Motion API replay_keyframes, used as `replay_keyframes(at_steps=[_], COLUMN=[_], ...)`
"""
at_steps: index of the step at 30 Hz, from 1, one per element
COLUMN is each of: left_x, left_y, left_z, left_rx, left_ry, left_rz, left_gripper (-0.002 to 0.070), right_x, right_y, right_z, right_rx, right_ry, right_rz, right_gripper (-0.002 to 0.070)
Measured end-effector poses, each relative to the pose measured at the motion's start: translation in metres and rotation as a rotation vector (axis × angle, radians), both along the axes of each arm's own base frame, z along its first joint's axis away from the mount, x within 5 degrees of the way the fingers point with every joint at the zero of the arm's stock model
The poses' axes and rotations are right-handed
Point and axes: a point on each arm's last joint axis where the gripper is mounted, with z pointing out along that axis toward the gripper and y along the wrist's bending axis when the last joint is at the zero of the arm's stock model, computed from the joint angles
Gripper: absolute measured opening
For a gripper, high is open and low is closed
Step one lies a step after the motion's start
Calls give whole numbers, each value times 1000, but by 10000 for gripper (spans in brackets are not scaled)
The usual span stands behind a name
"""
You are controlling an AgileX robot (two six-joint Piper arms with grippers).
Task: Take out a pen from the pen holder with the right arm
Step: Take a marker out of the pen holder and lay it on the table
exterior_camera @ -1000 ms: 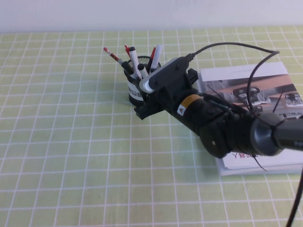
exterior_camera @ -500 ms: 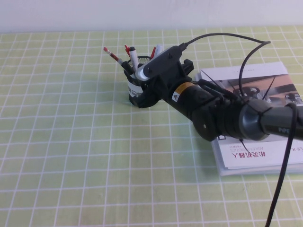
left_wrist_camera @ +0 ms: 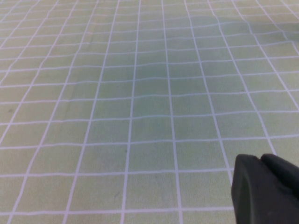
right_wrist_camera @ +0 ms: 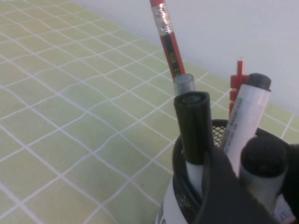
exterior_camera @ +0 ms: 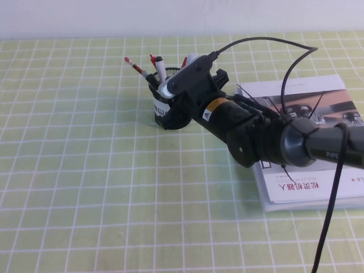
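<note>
1. Our right gripper (exterior_camera: 170,109) is right at the black mesh pen holder (exterior_camera: 160,108) at the table's far middle. Jaws are apart, straddling a dark-capped marker (right_wrist_camera: 264,161), and don't look clamped.
2. That marker stands near upright, so we'd pull straight up. Nothing overhead.
3. Neighbouring markers crowd close, and there's a booklet (exterior_camera: 318,187) just to the right.
4. Left gripper (left_wrist_camera: 266,191) hangs over bare checked cloth, no holder in its view.

Black right arm (exterior_camera: 267,145) and right gripper (exterior_camera: 172,115), yellow triangle sticker (exterior_camera: 214,107), silver-grey wrist camera (exterior_camera: 185,79), 2 black cables (exterior_camera: 256,38).
</note>
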Motion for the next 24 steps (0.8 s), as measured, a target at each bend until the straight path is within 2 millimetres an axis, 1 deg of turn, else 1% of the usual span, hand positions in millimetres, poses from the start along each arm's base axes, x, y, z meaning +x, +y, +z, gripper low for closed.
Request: replay_keyframes(at_steps=[7, 13, 18, 22, 24], left_x=[0, 0, 0, 0, 0], left_y=[0, 0, 0, 0, 0], left_z=[0, 0, 0, 0, 0], left_rx=[0, 1, 2, 2, 2], left_ry=[0, 0, 0, 0, 0], left_rz=[0, 0, 0, 0, 0], left_gripper=[-6, -6, -6, -6, -6], right_x=[6, 7, 7, 8, 8], right_y=[5, 5, 5, 5, 5], right_z=[-2, -3, -2, -1, -1], right_rx=[3, -4, -4, -7, -5], right_ry=[-7, 1, -1, -10, -14], right_rz=[0, 1, 1, 1, 0], right_gripper=[243, 231, 172, 104, 94])
